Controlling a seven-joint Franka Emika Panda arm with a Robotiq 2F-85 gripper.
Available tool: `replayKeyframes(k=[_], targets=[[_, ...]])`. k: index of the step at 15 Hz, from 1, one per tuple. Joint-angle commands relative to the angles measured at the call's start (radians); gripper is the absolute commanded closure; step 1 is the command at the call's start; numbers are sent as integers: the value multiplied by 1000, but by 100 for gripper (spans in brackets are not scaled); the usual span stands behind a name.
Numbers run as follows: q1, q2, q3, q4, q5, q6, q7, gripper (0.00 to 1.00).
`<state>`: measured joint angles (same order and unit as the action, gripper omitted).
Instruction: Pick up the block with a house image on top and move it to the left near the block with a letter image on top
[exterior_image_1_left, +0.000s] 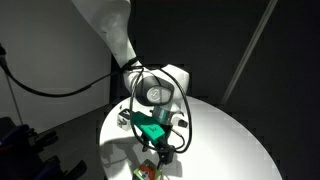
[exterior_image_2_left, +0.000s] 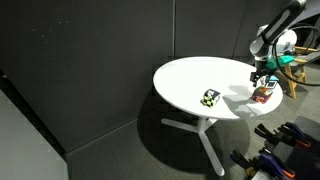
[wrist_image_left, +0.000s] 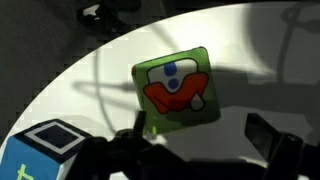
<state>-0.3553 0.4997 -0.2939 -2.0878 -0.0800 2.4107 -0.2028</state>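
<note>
House-image orange-red cube with green-yellow-white top (wrist_image_left: 175, 90) sits on white round tabletop (exterior_image_2_left: 185, 80) under our spread, empty fingers (wrist_image_left: 270, 138): pre-grasp, next we descend, clench, carry toward whitish-topped dark letter cube (exterior_image_2_left: 210, 97).

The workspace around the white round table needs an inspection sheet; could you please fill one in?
Surface: white round table, holding three blocks.
Job's things: house block lies near the table edge, directly below the gripper; letter block sits apart from it, nearer the middle.
Clutter: nothing seen on the table beyond the blocks.
Grippers: gripper open, fingers spread above the house block; no contact.
Cables: black cable loops in front of the arm.
Surroundings: dark walls; dark gear with red parts low beside the table.
</note>
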Motion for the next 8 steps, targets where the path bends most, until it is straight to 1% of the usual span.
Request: replayKeyframes(k=[1,8], targets=[[-20,8,-1,6,-18,16,-4,0],[-26,32,-11,13,-24,13,4,0]])
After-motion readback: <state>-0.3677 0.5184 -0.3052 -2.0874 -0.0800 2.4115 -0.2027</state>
